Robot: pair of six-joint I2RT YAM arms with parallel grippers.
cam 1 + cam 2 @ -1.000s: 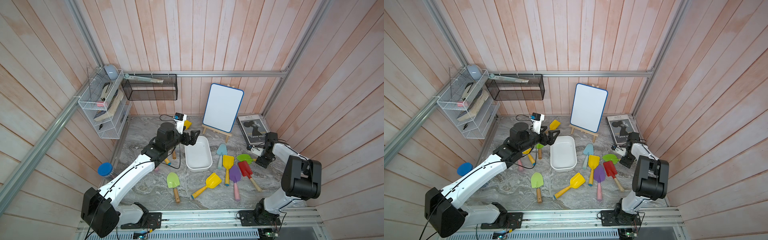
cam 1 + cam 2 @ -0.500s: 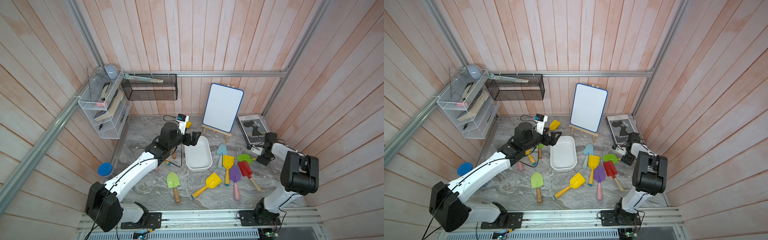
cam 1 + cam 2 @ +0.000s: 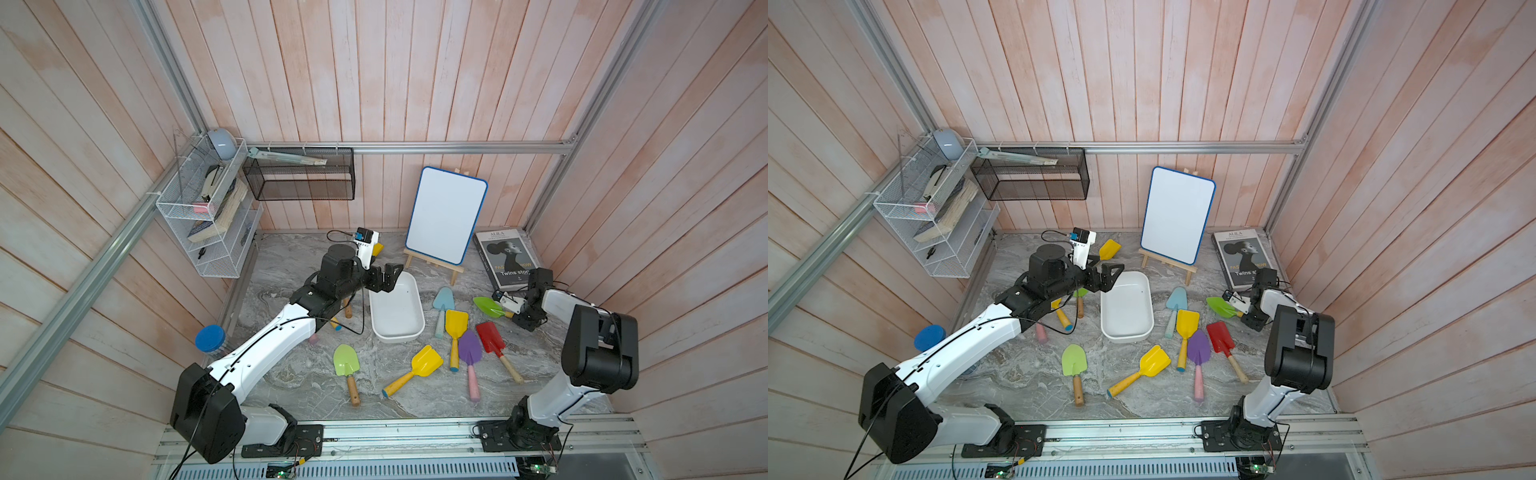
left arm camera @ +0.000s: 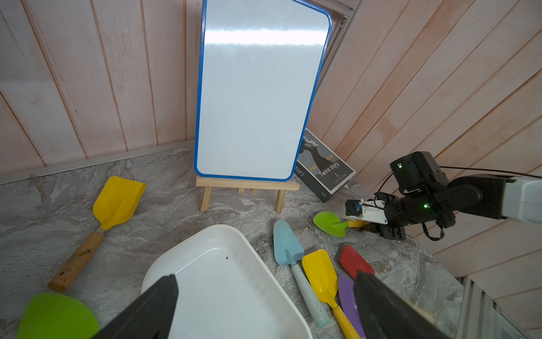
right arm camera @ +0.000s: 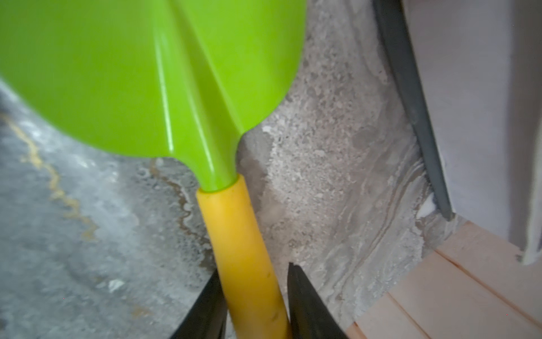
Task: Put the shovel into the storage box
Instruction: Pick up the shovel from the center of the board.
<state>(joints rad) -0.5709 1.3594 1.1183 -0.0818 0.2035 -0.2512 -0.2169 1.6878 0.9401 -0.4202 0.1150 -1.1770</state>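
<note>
A green shovel [image 3: 488, 306] [image 3: 1221, 306] with a yellow handle lies on the marble floor at the right, near the book. My right gripper [image 3: 513, 315] [image 5: 253, 276] is low over it, its two black fingers pressed on either side of the yellow handle [image 5: 234, 234]. The storage box [image 3: 397, 338] [image 3: 1125, 336], a white rounded tub, sits empty in the middle of the floor. My left gripper [image 3: 388, 278] [image 4: 267, 276] hangs open over the tub's far end with nothing between its fingers.
Several more shovels lie around the tub: light blue [image 3: 444, 297], yellow [image 3: 456, 324], purple [image 3: 469, 347], red [image 3: 489, 336], a yellow scoop [image 3: 428, 360], a green one [image 3: 346, 360]. A whiteboard on an easel [image 3: 446, 216] and a book [image 3: 505, 257] stand at the back.
The right gripper's fingers have come together onto the green shovel's yellow handle. The left arm has barely moved, keeping its open gripper over the tub's far end.
</note>
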